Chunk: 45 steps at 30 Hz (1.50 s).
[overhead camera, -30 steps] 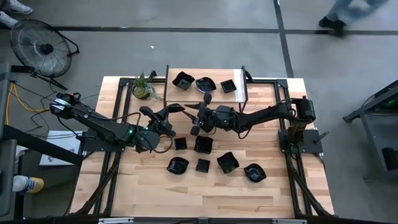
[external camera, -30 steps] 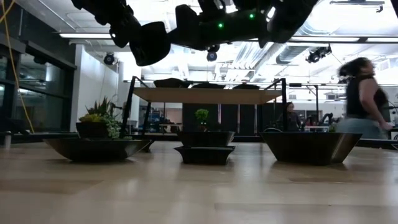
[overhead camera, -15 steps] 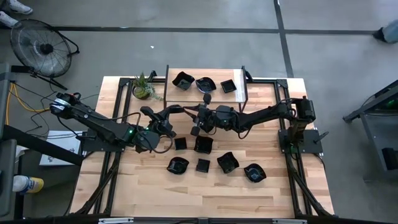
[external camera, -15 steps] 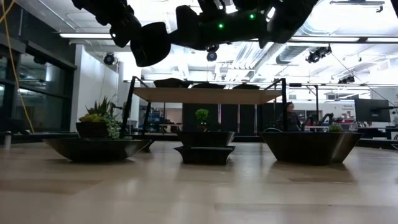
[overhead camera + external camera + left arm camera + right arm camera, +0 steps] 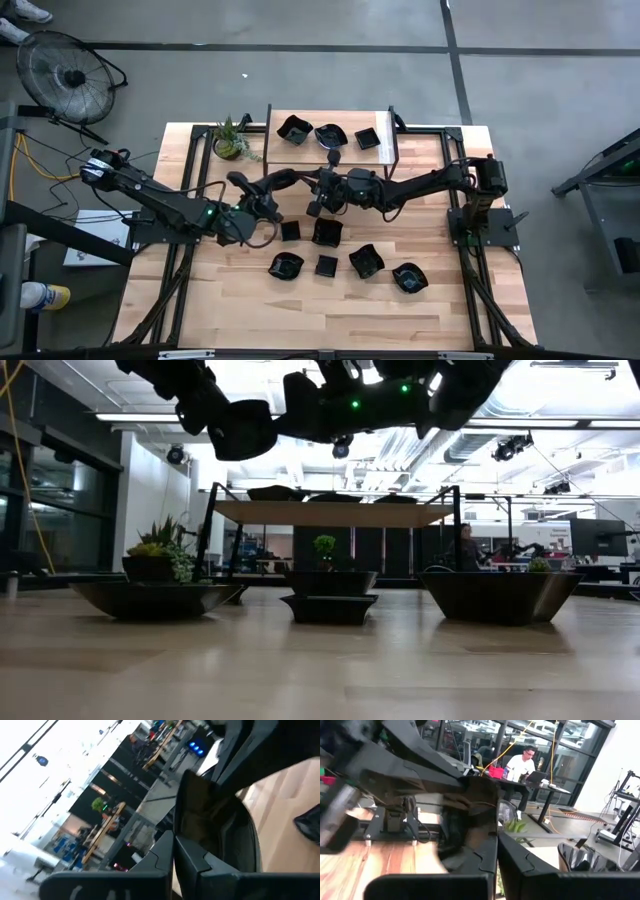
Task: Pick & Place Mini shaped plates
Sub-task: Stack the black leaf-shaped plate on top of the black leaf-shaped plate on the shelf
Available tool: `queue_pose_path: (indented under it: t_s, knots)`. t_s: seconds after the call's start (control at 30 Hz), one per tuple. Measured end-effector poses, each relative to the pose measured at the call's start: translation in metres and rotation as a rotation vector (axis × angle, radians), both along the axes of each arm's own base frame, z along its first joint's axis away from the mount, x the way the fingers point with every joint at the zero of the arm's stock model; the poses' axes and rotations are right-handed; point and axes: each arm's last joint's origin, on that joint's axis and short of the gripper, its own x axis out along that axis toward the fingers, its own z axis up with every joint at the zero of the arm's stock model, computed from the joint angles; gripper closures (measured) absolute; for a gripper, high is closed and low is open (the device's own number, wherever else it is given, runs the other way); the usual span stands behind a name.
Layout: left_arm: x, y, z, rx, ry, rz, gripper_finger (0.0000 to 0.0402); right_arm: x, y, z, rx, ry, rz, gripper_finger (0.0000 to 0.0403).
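A small glossy black mini shaped plate (image 5: 215,827) hangs in the air over the middle of the table, between my two grippers. My left gripper (image 5: 270,178) reaches in from the table's left and is shut on it. My right gripper (image 5: 313,184) reaches in from the right and is shut on the same plate (image 5: 467,820). Several more black plates rest on the tabletop below, among them a square one (image 5: 290,231) and a wavy one (image 5: 286,266). Three plates (image 5: 329,135) sit on the raised shelf (image 5: 300,150). My left gripper pinches the plate's rim (image 5: 186,837) between its two fingers, coming in level from the table's left. The plate stands out past the fingertips, lifted clear of the table. My right gripper pinches the plate's opposite edge (image 5: 487,827) between its two fingers, coming in level from the table's right. The plate is clear of the table, and my left gripper's fingers (image 5: 420,767) show just beyond it.
A small potted plant (image 5: 231,141) stands at the far left corner beside the shelf. The shelf's dark frame posts (image 5: 396,150) rise at the back. Loose plates (image 5: 365,261) (image 5: 408,278) fill the table's middle; bare wood lies along the near edge (image 5: 320,320).
My right gripper has shut its fingers on the plate that my left gripper holds up. Both arms have stayed where they were, and the plate has stayed in mid-air between them.
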Motion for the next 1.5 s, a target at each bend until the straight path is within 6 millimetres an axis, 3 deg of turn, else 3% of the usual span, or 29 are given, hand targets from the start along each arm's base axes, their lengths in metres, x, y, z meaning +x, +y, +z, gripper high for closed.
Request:
queue_pose_path:
  t_s: [0.47, 0.8, 0.97, 1.13, 1.33, 1.5]
  knots:
    - [0.002, -0.001, 0.001, 0.124, 0.23, -0.09, 0.0304, 0.0, -0.001, -0.003, 0.031, 0.03, -0.021, 0.0402]
    - [-0.013, -0.015, 0.016, 0.185, 0.265, -0.166, 0.0251, -0.013, -0.025, 0.006, 0.088, 0.126, -0.097, 0.0403]
    - [-0.032, -0.031, 0.022, 0.237, 0.302, -0.166, 0.025, -0.035, -0.044, 0.03, 0.106, 0.179, -0.157, 0.0403]
    - [-0.047, -0.043, 0.019, 0.225, 0.283, -0.241, 0.025, -0.075, -0.071, 0.07, 0.153, 0.17, -0.217, 0.0403]
    - [-0.053, -0.041, 0.007, 0.194, 0.291, -0.257, 0.025, -0.12, -0.101, 0.099, 0.183, 0.185, -0.181, 0.0403]
    - [-0.057, -0.038, -0.001, 0.152, 0.287, -0.268, 0.025, -0.139, -0.126, 0.123, 0.209, 0.292, -0.143, 0.0403]
